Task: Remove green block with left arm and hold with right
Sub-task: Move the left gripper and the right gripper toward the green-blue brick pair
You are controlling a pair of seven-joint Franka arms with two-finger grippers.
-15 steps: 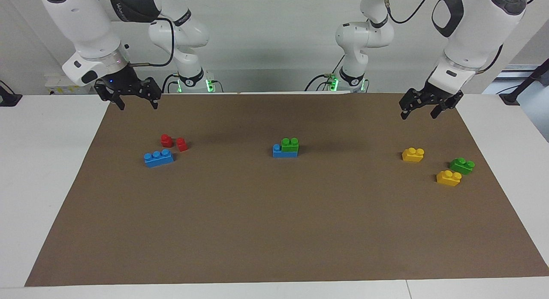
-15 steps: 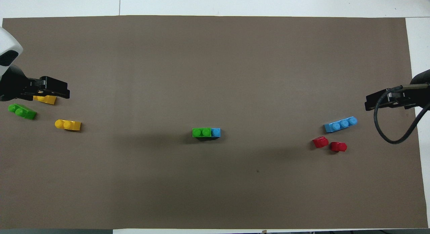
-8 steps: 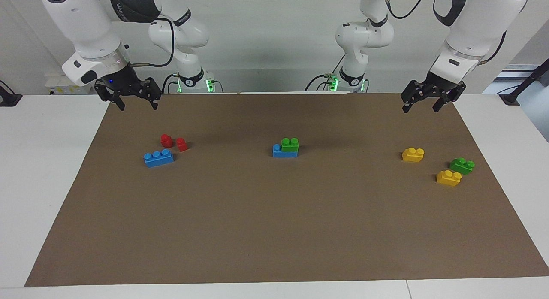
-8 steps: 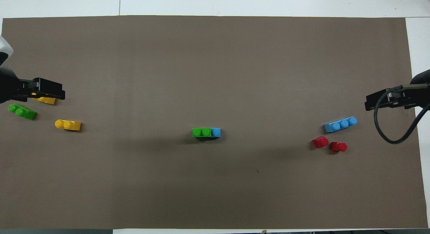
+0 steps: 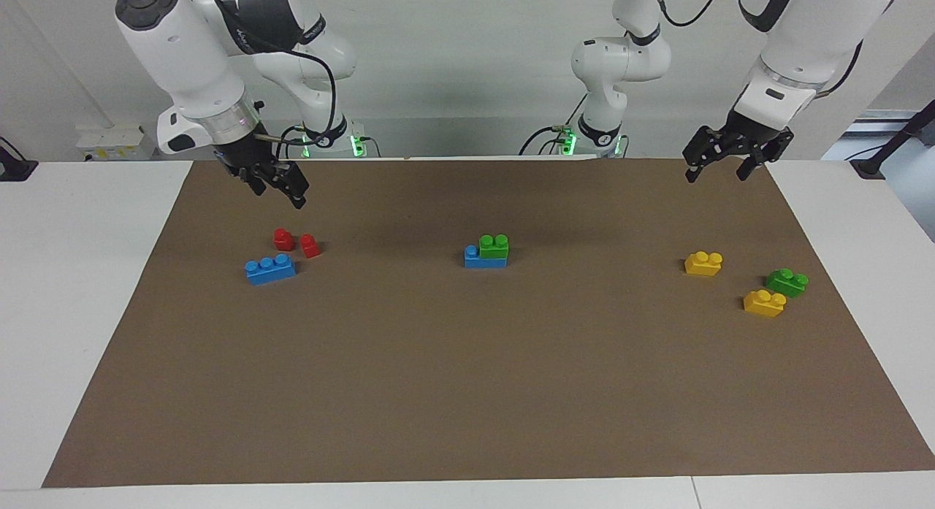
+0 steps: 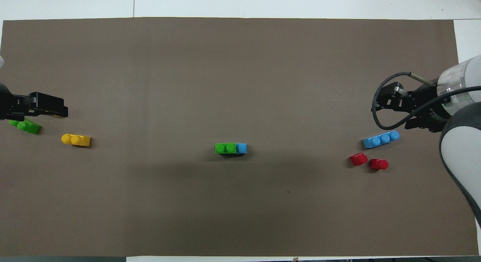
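The green block sits mid-table, stacked on a blue brick, long axis running arm to arm. The left claw hangs open, well off toward its own end; the right claw, also open, hovers about as far away

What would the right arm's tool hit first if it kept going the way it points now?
Probably the two small red plastic bricks. The right tool hangs in the air near the brown paper mat's edge, tips slanting down toward them. Depth is unclear; it might instead land on bare mat just short of them.
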